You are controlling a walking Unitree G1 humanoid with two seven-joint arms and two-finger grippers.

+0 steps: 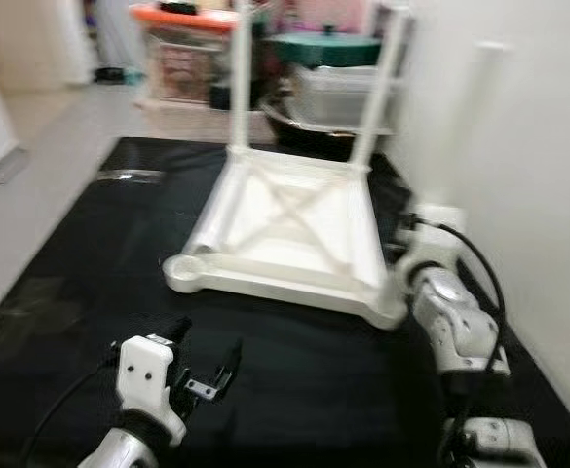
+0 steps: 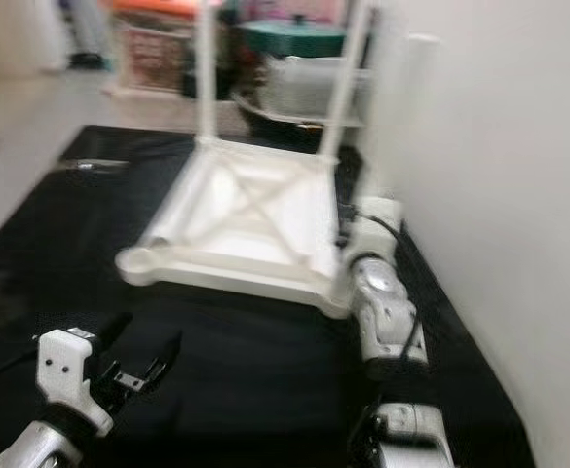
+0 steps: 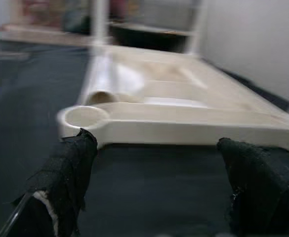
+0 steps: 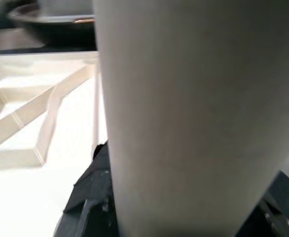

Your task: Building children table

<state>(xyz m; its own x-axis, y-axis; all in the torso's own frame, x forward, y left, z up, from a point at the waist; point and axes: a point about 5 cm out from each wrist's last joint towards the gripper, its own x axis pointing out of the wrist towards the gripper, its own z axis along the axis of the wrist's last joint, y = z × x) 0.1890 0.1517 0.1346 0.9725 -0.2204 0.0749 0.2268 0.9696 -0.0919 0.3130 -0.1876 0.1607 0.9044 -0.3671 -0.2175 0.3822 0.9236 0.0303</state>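
While my right pincer (image 1: 413, 255) hugs the table leg (image 4: 193, 113), my left pincer (image 1: 205, 366) waits apart; I should push it straight into the corner hole.

White plastic kids' tabletop (image 1: 285, 229) lies upside down on the black mat, ribbed X-braced underside up, 2 white legs (image 1: 240, 73) standing upright in far corner sockets, near-left round socket (image 1: 184, 266) empty, another white leg (image 4: 193, 113) held upright in right pincer by near-right corner.
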